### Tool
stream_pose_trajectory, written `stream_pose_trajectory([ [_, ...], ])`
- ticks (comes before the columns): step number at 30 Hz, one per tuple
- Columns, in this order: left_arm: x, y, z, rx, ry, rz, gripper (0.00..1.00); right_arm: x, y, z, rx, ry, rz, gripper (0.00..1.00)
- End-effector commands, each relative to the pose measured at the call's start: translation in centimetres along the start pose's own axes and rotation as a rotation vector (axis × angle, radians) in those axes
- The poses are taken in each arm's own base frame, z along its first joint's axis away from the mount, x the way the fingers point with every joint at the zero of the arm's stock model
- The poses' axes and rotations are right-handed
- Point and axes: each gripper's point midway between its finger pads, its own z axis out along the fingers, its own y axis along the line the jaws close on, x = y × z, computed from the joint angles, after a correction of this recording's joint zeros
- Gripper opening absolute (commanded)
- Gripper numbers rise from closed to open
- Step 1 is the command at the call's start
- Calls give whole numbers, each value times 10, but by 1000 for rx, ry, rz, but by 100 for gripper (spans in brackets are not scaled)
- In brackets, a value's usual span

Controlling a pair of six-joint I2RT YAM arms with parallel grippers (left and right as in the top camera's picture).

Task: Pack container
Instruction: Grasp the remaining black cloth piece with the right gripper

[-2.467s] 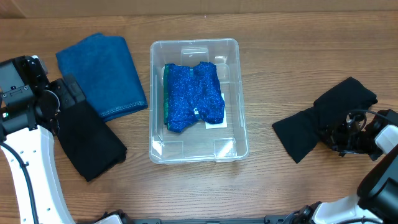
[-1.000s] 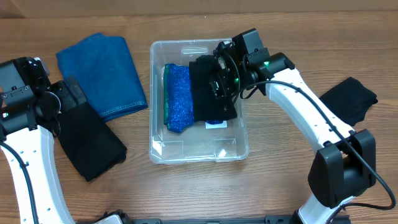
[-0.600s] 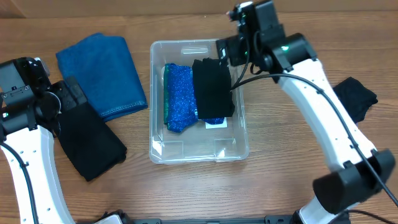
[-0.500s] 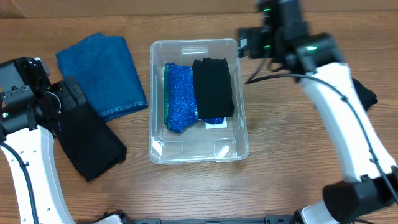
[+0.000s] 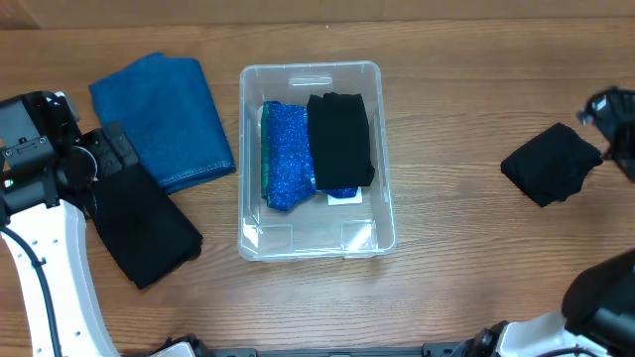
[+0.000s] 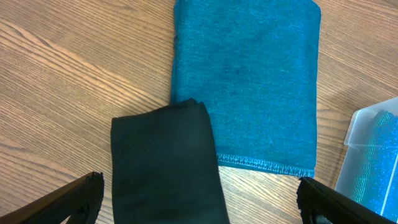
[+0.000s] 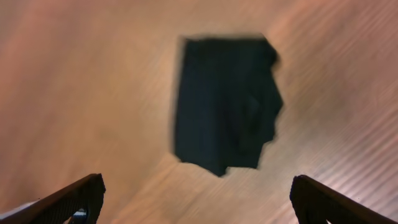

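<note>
Far left: left tool point(image 6: 199, 196) spread wide and empty, hanging over a folded black cloth point(image 5: 139, 223) on the worktop point(image 5: 446, 297). Behind it, a folded blue towel point(image 5: 164, 119), touching the cloth's far corner, stitched hem near the container's left wall. Risk here: pinching both pieces at that meeting corner and dragging the towel along; safer to close on the cloth's free near end.

Mid-worktop: the container point(image 5: 310, 71), clear and upright, holding a sparkly blue cloth point(image 5: 286, 154) at left and a second black cloth point(image 5: 340, 139) lapped over its right side, a white label point(image 5: 347, 196) peeping out beneath. Bare floor only along the front end and a thin strip at right, so probably about half packed. Risk: catching the rim on the way in and shoving or tipping the light bin; also heaping later pieces above the rim.

Right: plenty of bare wood for a swing, then a crumpled black cloth point(image 5: 552, 164) near the worktop's edge. Right tool point(image 7: 196, 193) open, gripping nothing, above that cloth; wrist view blurred. Loose folds, so liable to unfurl when lifted and drape over the container wall
</note>
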Motion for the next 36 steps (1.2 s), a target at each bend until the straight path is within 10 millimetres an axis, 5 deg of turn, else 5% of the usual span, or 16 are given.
stream_pose_trajectory([
  [1,-8,-3,-4,14,-20,-9,100,30,-24,55,-75,163,-11,100],
  [5,-8,-3,-4,14,-19,-8,100,44,-47,92,-67,201,28,100],
  [15,-8,-3,-4,15,-19,-9,100,49,-59,140,-68,212,29,100],
  [23,-8,-3,-4,15,-20,-9,100,56,-37,162,-230,260,48,99],
  [26,-8,-3,-4,15,-19,-9,100,54,-31,161,-264,259,48,75],
  [28,-8,-3,-4,15,-19,-9,100,54,-29,160,-278,261,50,46],
  [32,-7,-3,-4,15,-18,-9,100,55,-22,157,-320,268,52,4],
  [36,-8,-3,-4,15,-19,-9,100,51,-3,140,-423,256,5,4],
])
